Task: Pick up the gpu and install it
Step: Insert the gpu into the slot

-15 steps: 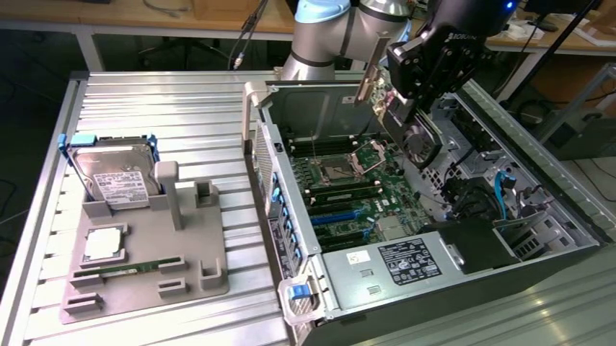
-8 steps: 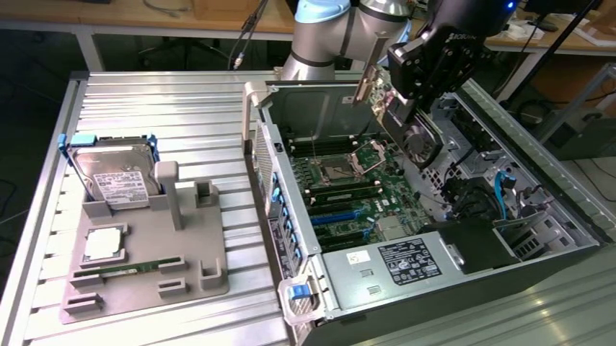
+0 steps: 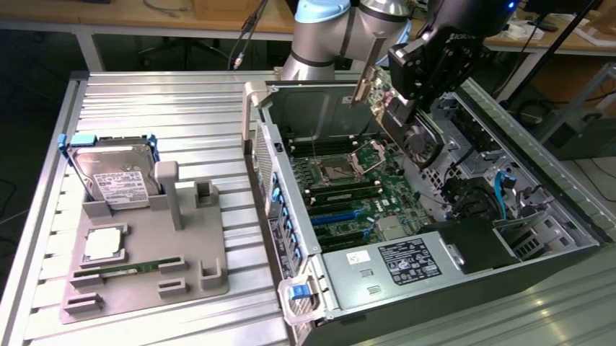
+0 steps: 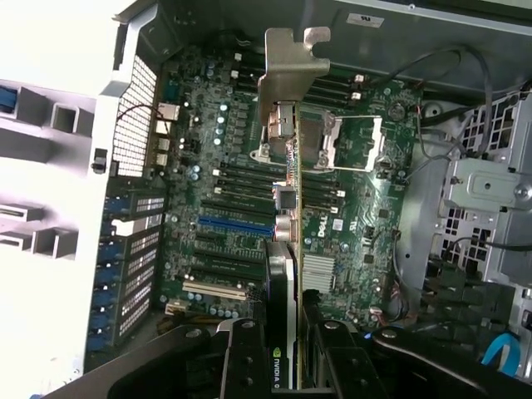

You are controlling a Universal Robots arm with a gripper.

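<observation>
The gpu (image 3: 420, 140) hangs tilted above the open computer case (image 3: 288, 216), its black round fan facing the exterior camera and its silver end bracket (image 3: 364, 78) toward the case's back wall. My gripper (image 3: 409, 101) is shut on the card's upper edge. In the wrist view the gpu (image 4: 287, 249) appears edge-on between my fingers (image 4: 241, 357), its bracket (image 4: 293, 62) at the far end. It hovers over the motherboard (image 4: 349, 216), apart from it and beside the blue slot (image 4: 237, 224).
On the exterior view's left a grey fixture (image 3: 183, 288) holds a silver hard drive (image 3: 115, 176), a processor (image 3: 104, 245) and a memory stick (image 3: 130, 268). Inside the case are the processor socket (image 3: 342, 169), the power supply (image 3: 405, 263) and black and blue cables (image 3: 500, 191).
</observation>
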